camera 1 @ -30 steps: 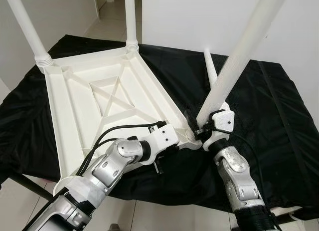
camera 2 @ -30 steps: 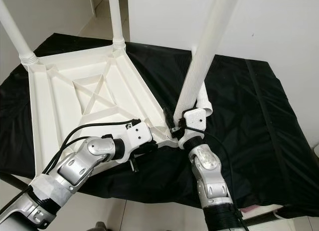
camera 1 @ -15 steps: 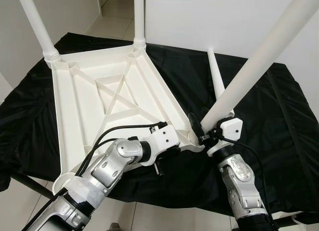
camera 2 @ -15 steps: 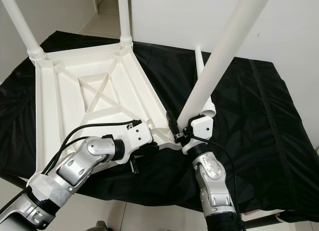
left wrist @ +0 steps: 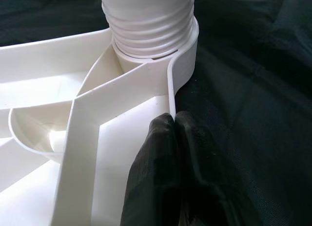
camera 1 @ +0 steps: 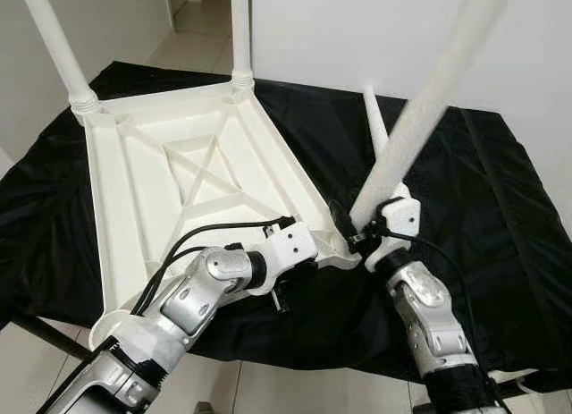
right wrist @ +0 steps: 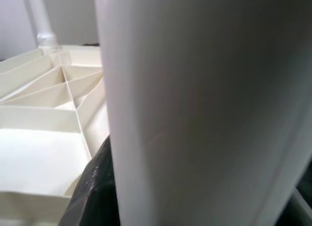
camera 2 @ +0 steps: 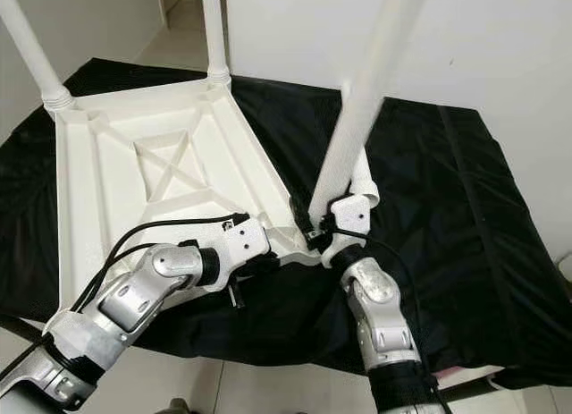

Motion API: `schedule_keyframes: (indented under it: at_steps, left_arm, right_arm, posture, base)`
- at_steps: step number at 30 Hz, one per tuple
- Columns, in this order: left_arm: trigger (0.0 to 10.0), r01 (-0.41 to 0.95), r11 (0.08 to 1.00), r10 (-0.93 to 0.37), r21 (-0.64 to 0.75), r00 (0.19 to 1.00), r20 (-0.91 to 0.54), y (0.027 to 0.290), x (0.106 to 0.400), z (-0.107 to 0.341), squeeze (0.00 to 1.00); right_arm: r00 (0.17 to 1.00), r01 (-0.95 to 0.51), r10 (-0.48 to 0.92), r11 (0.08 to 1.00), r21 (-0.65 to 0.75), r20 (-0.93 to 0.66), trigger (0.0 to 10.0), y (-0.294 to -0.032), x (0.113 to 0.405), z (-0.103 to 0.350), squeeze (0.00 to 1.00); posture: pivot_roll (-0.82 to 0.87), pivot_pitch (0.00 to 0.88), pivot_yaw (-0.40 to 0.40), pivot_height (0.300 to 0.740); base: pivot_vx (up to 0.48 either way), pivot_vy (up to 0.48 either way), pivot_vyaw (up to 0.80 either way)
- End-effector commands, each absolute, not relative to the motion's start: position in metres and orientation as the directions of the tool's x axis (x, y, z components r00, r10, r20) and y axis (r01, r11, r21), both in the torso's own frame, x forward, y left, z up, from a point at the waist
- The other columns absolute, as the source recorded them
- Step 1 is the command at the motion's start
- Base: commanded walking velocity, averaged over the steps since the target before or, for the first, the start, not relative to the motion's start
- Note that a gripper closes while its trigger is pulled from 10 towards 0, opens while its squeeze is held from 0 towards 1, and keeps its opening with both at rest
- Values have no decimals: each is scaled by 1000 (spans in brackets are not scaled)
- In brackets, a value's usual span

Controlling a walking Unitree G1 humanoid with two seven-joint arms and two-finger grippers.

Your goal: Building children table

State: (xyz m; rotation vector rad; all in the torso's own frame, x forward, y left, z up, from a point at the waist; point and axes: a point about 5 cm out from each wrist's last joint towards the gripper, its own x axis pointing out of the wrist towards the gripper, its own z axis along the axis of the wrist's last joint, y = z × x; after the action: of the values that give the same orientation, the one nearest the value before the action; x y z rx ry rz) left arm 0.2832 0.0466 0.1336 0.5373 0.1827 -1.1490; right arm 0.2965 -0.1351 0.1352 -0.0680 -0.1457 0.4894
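Note:
The white children's tabletop [camera 1: 179, 181] lies upside down on a black cloth. Two white legs [camera 1: 54, 38] [camera 1: 239, 29] stand in its far corners. My right gripper [camera 1: 356, 237] is shut on a third leg [camera 1: 420, 119], which leans up and to the right. Its threaded end [left wrist: 148, 26] sits in the near right corner socket. My left gripper [left wrist: 174, 138] is shut on the tabletop's rim just beside that socket; its wrist [camera 1: 290, 244] rests on the underside. A fourth leg [camera 1: 375, 119] lies loose on the cloth behind the held one.
The black cloth [camera 1: 500, 217] covers a work table and hangs over its front edge [camera 1: 340, 342] close to me. A white wall [camera 1: 357, 29] stands behind. Tiled floor [camera 1: 188, 21] runs past the far left corner.
The held leg leaned further right half a second ago and has swung back steeper. My left gripper stays on the rim. The camera has shifted slightly.

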Motion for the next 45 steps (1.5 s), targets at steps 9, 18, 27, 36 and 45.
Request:
schedule_keyframes:
  at_steps: [9,18,27,36,45]
  left_arm:
    - [10000,900,309,-797,308,422,-432,50,283,130,0]
    - [10000,898,311,-795,311,425,-432,52,283,131,0]
    - [10000,900,306,-800,310,419,-428,50,282,131,0]
    - [10000,901,301,-803,313,417,-427,48,282,131,0]
    - [10000,900,302,-806,313,416,-420,46,281,132,0]
  right_arm:
    - [862,-491,478,870,-44,-167,10000,-141,295,88,0]
    - [910,-404,396,913,-53,-126,10000,-139,297,92,0]
    - [987,-113,112,994,1,-112,10000,-130,308,96,0]
    - [995,12,-15,999,-33,-99,10000,-121,313,99,0]
    - [991,123,-125,991,-46,-39,10000,-120,315,108,0]
  posture:
    - [125,87,-28,740]
    - [129,82,-31,740]
    - [133,68,-39,740]
    - [141,51,-50,740]
    - [143,39,-63,740]
  base:
    - [0,0,0]
    - [0,0,0]
    - [0,0,0]
    - [0,0,0]
    - [0,0,0]
